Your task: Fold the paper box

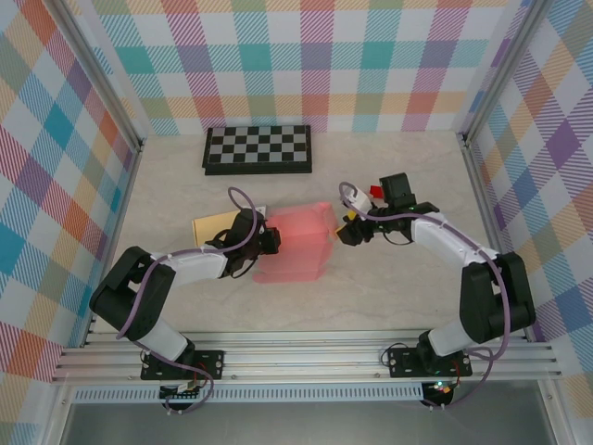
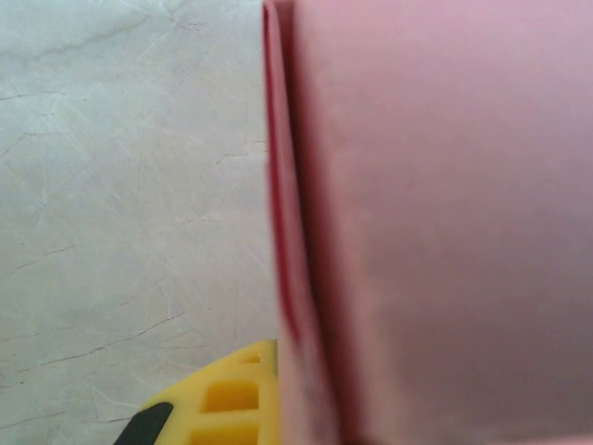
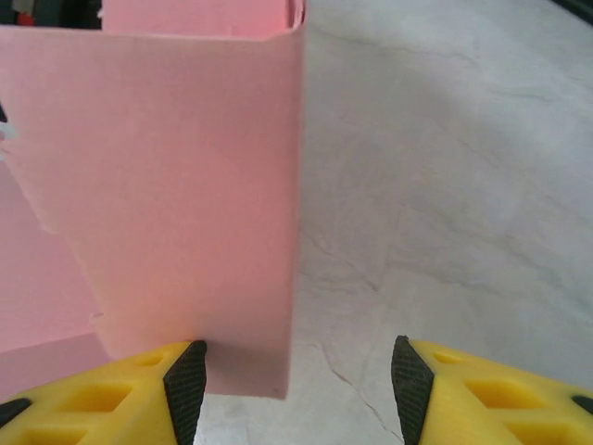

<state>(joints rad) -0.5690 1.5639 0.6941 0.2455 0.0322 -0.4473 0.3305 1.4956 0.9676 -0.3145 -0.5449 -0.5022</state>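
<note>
Yellow fingers (image 3: 185, 385) of our right gripper (image 3: 296, 375) are standing spread. The pink paper box (image 3: 176, 185) is resting its free panel edge just inside one pad, with bare table (image 3: 445, 185) lying under the rest of the gap. Our left gripper (image 1: 269, 239) is pressing together on the box's far wall, across from the right one. We are risking 2 faults here. Closing now may catch only the panel's corner and crease it, and pushing against the held wall may buckle or tear the thin sheet.
</note>
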